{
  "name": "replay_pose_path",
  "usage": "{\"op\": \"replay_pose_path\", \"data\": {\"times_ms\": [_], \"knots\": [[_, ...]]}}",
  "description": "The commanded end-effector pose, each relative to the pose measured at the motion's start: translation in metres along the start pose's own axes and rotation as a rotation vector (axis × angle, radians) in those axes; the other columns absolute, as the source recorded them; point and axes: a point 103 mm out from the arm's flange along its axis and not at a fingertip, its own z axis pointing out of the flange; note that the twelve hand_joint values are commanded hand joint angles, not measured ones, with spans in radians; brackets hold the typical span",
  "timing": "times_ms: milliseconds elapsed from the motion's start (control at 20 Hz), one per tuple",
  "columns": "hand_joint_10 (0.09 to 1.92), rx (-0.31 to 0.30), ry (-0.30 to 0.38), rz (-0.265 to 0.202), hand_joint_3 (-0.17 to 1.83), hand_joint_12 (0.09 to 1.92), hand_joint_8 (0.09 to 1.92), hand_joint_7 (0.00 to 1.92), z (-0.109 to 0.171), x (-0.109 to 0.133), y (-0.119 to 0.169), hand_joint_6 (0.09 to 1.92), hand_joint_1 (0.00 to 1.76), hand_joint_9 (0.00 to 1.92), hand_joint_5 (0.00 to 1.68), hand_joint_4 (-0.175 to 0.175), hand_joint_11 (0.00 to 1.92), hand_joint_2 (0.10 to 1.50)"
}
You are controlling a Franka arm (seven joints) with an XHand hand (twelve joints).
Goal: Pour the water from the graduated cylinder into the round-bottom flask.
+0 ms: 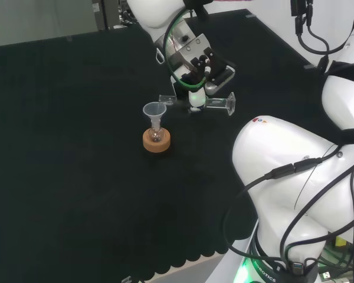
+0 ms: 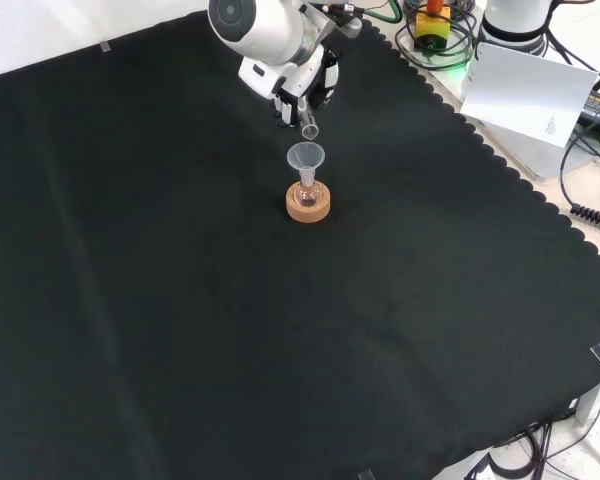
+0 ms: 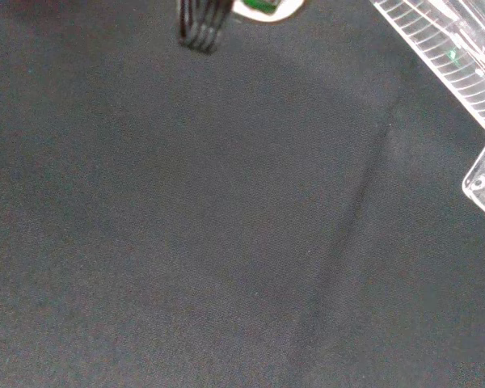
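Note:
A small round-bottom flask [image 1: 156, 135] sits in a cork ring [image 1: 156, 142] with a clear funnel [image 1: 154, 111] in its neck. In the front view the flask [image 2: 307, 192], ring [image 2: 308, 207] and funnel [image 2: 305, 157] stand just below the hand [image 2: 302, 85]. The hand [image 1: 197, 65] is shut on the clear graduated cylinder [image 1: 215, 104], which lies about level. Its mouth points toward the funnel and stops a little short of the rim; its foot points toward the arm. The wrist view shows the cylinder's ribbed scale [image 3: 457, 61] up close. Whether it holds water I cannot tell.
Black cloth [image 2: 180, 300] covers the bench, with a scalloped edge [image 2: 500, 160] on the front view's right. Beyond that edge lie a white sheet [image 2: 525, 95] and cables. The arm's white links [image 1: 295, 171] stand at the head view's right.

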Motion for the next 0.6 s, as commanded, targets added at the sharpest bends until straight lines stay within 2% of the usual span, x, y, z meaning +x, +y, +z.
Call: {"op": "replay_pose_path", "data": {"times_ms": [50,400,600], "knots": [[0.09,0.043,-0.013,0.014,0.59,0.82,0.40,1.12,-0.0024,0.0002,0.0033,0.48,1.25,1.37,0.99,-0.006,1.13,0.93],[0.09,0.089,-0.038,0.044,0.59,0.82,0.39,1.12,-0.0077,0.0044,0.0050,0.48,1.25,1.37,0.99,-0.007,1.13,0.93],[0.09,0.085,-0.048,0.054,0.59,0.82,0.39,1.12,-0.0112,0.0067,0.0036,0.48,1.25,1.37,0.99,-0.007,1.13,0.93]]}}
